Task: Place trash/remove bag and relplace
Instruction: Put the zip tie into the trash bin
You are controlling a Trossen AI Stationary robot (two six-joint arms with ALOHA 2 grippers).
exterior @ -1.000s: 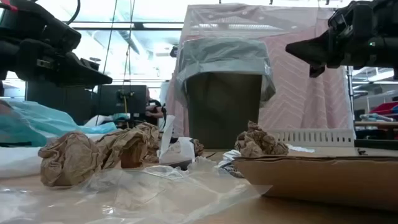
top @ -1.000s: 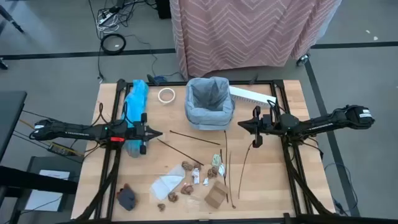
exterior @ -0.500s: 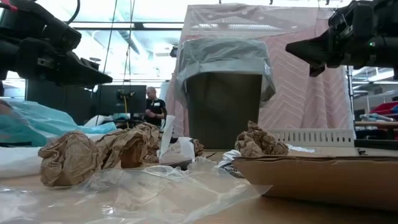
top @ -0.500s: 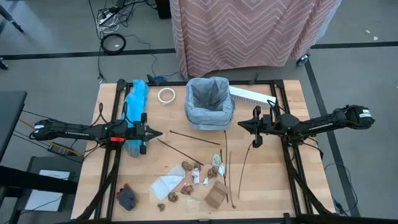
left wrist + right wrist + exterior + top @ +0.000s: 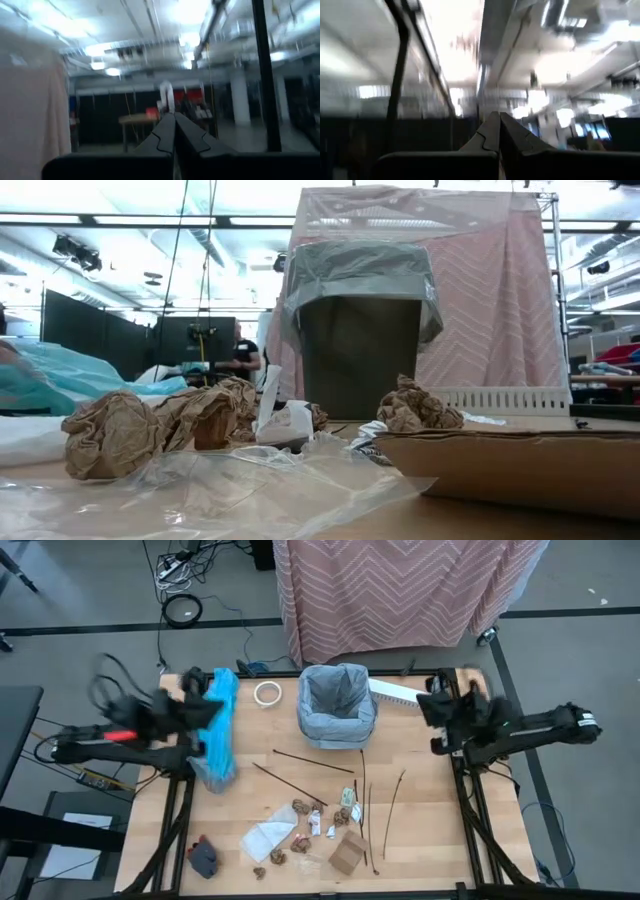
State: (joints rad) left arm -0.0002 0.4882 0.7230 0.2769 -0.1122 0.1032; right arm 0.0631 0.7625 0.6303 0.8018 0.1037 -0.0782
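Your left end effector (image 5: 174, 131) and right end effector (image 5: 499, 131) are both closed and empty; trash (image 5: 320, 825) lies on the near tabletop (image 5: 430, 830).

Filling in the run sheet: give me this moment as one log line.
left gripper: shut, empty, raised | right gripper: shut, empty, raised | grey bag: lining bin | trash: on table | blue bag: on table

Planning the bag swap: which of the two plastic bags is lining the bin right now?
The light grey bag lines the bin, its edge folded over the rim. The turquoise bag lies loose on the table near the left arm.
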